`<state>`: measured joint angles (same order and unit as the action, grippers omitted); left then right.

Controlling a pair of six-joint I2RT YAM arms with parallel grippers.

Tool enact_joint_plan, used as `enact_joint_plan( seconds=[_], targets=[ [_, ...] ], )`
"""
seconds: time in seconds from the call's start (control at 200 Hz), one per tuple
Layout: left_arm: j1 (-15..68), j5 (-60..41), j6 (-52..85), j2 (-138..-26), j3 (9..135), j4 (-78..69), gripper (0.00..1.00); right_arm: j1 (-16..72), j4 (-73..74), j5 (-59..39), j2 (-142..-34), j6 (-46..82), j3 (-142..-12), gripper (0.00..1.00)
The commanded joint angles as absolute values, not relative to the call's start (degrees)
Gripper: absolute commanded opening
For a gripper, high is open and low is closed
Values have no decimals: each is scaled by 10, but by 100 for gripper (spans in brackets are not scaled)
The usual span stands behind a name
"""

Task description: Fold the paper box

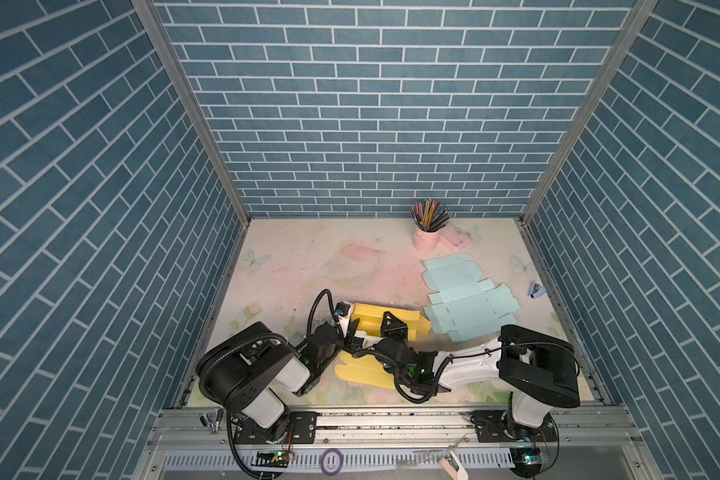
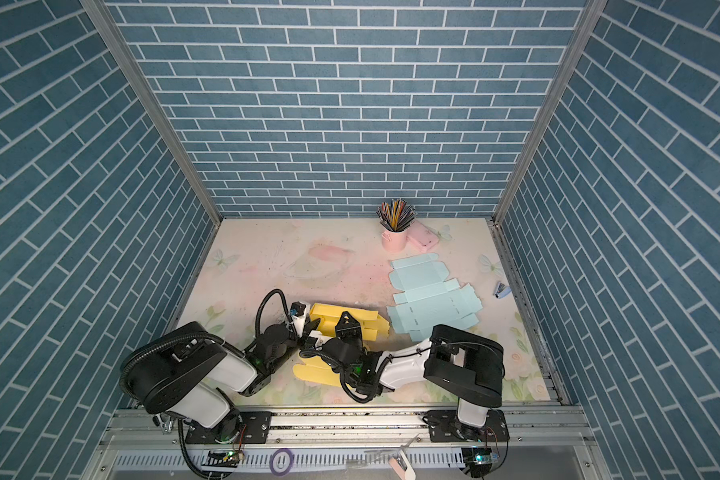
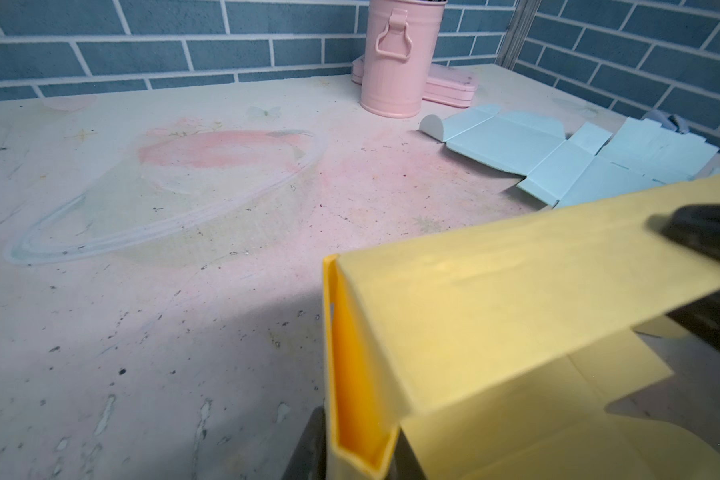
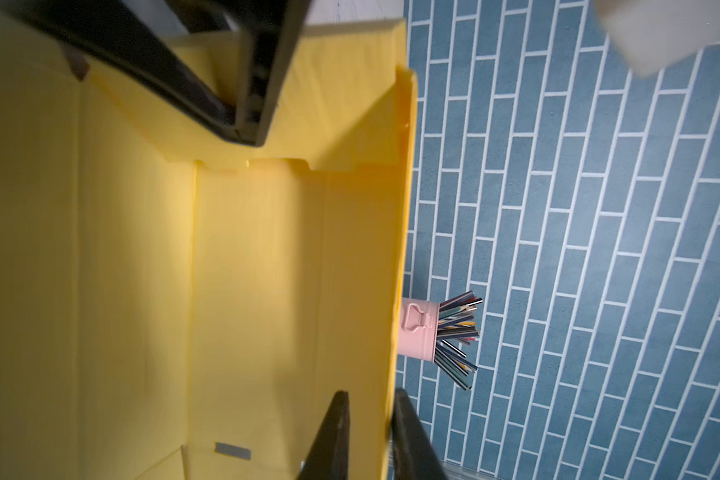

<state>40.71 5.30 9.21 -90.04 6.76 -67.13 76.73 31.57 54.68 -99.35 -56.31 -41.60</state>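
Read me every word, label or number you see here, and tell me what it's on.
No readable text anywhere: none on the yellow box, blue cardboard sheet, pink cup or brick walls.
Any marks on the pink case are too small to read.

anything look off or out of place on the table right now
Nothing spilled or toppled. The oddest bit: the flat blue box blank has one rounded end flap curling up off the table, whose surface is scuffed and speckled. The pencil cup stands upright; the yellow box is only half folded.
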Motion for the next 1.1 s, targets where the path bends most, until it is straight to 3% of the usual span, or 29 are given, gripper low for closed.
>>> enact_joint_plan(
  seconds=[0.0,0.205,0.46,0.535,0.59,0.705,0.8,0.925,1.09],
  targets=[
    [437,25,60,-894,91,-701,21,794,192,479,-957,-409,-484,30],
    [437,20,54,-893,95,-690,21,794,-29,408,-868,-201,-548,36],
    [437,20,52,-911,100,-691,20,768,-140,337,-743,-81,-568,41],
    [437,16,53,-918,103,-695,19,718,-147,270,-719,-41,-562,42],
    [437,15,54,-921,102,-699,19,649,-148,167,-707,9,-552,43],
    [437,14,54,-922,101,-698,19,535,-155,-13,-757,62,-577,43],
    [437,11,54,-921,102,-695,19,516,-188,-74,-829,58,-635,43],
    [437,8,54,-922,104,-693,19,475,-132,-183,-864,105,-631,48],
    [437,3,56,-931,109,-694,19,443,-116,-258,-914,124,-635,48]
  ],
)
